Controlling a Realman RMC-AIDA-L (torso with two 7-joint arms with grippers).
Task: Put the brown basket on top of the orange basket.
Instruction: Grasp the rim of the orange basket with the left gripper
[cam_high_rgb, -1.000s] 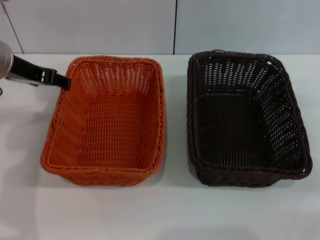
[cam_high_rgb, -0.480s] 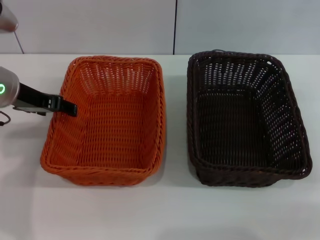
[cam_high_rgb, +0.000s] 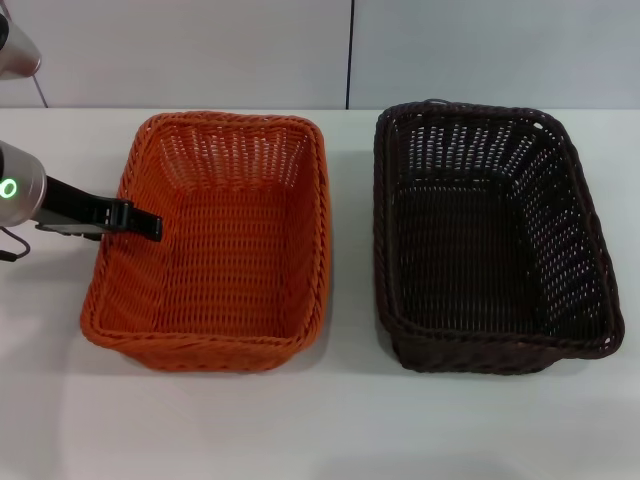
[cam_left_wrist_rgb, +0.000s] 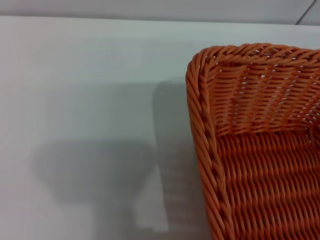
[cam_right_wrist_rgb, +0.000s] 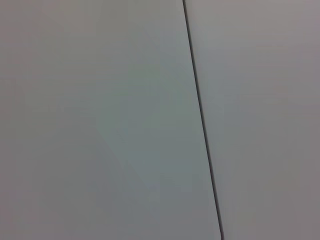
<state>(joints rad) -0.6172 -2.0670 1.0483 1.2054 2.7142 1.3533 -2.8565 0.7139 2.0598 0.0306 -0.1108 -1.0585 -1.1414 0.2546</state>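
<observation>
The orange basket (cam_high_rgb: 215, 250) stands on the left of the white table, empty. The brown basket (cam_high_rgb: 490, 245) stands to its right, empty, with a gap of table between them. My left gripper (cam_high_rgb: 148, 226) reaches in from the left, and its black tip is over the orange basket's left rim. The left wrist view shows a corner of the orange basket (cam_left_wrist_rgb: 260, 150) and bare table beside it. My right gripper is out of view. The right wrist view shows only a plain wall.
The white table (cam_high_rgb: 350, 420) runs wide in front of both baskets. A pale wall with a dark vertical seam (cam_high_rgb: 350, 55) stands behind them. The same kind of seam (cam_right_wrist_rgb: 202, 125) crosses the right wrist view.
My left gripper has moved nearer along the orange basket's left rim and slightly right, so its tip now lies over the rim. Both baskets have stayed still.
</observation>
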